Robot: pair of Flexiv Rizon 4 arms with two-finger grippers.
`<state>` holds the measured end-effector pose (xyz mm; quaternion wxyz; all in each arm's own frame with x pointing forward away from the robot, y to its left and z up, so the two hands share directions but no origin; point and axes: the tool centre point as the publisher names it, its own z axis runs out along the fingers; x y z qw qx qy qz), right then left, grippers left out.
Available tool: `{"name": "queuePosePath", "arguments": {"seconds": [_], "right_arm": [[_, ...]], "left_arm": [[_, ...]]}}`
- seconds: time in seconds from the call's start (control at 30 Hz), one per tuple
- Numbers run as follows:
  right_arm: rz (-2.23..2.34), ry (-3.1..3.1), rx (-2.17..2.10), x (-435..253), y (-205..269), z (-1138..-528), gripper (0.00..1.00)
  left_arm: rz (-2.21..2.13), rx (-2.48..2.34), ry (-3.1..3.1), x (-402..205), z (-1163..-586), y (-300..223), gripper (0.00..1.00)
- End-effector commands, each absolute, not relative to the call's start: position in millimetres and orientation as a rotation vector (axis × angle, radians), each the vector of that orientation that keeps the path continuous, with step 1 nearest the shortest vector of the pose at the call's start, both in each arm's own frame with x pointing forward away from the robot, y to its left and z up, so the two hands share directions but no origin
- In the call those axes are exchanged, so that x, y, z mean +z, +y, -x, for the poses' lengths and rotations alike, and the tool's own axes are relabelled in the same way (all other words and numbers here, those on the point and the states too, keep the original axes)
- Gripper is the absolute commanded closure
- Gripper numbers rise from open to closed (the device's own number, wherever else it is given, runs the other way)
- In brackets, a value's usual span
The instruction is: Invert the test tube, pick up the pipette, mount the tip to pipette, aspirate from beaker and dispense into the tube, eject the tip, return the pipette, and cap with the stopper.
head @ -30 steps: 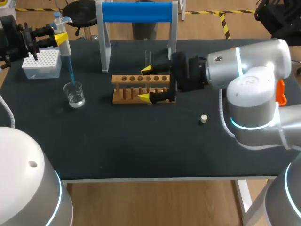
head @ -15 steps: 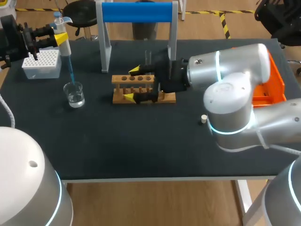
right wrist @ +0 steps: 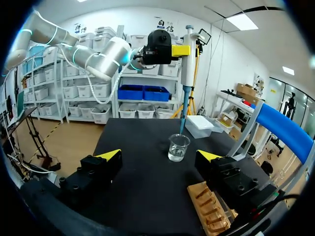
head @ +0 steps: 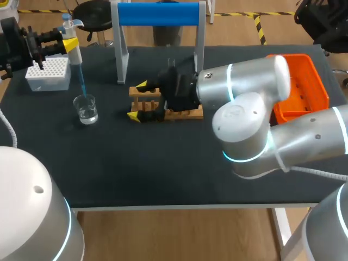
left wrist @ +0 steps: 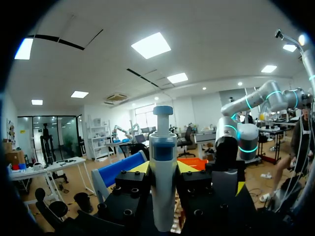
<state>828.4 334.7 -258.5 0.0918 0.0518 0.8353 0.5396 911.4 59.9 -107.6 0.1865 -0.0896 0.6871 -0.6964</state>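
Note:
At the table's far left, my left gripper (head: pixel 64 43) is shut on the white pipette (head: pixel 73 49), held upright. Its blue tip (head: pixel 82 81) points down and ends at the mouth of the glass beaker (head: pixel 86 109), which holds clear liquid. In the left wrist view the pipette (left wrist: pixel 163 167) stands between both fingers. My right gripper (head: pixel 138 100) is open, straddling the left end of the wooden tube rack (head: pixel 185 113). Ahead of the right gripper (right wrist: pixel 160 157) are the beaker (right wrist: pixel 178 147) and the pipette (right wrist: pixel 188 49). A clear test tube (head: pixel 170 63) shows faintly behind the rack. The stopper is hidden.
A white tip box (head: pixel 49 73) sits at the far left behind the beaker. A stand with a blue crossbar (head: pixel 157 13) rises behind the rack. An orange basket (head: pixel 304 92) lies at the right. My right arm (head: pixel 244 92) covers the table's middle right.
My right arm has swept left along the rack, its open gripper going from the rack's right end to its left end. It now covers the stopper and uncovers the orange basket. The left arm has not moved.

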Motion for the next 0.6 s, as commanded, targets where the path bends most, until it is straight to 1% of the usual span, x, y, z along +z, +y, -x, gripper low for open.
{"name": "queuePosePath", "arguments": {"seconds": [0.03, 0.37, 0.6], "right_arm": [[-0.173, 2.477, 1.583, -267.1, 357.1, -830.8, 0.0], [-0.228, 2.474, 1.546, -275.9, 372.0, -836.6, 0.0], [-0.28, 2.479, 1.51, -291.3, 374.2, -842.2, 0.0]], "left_arm": [[0.25, -1.962, 1.933, -107.6, -910.4, 60.2, 1.0], [0.25, -1.962, 1.933, -107.6, -910.4, 60.2, 1.0], [0.25, -1.962, 1.933, -107.6, -910.4, 60.2, 1.0]]}}
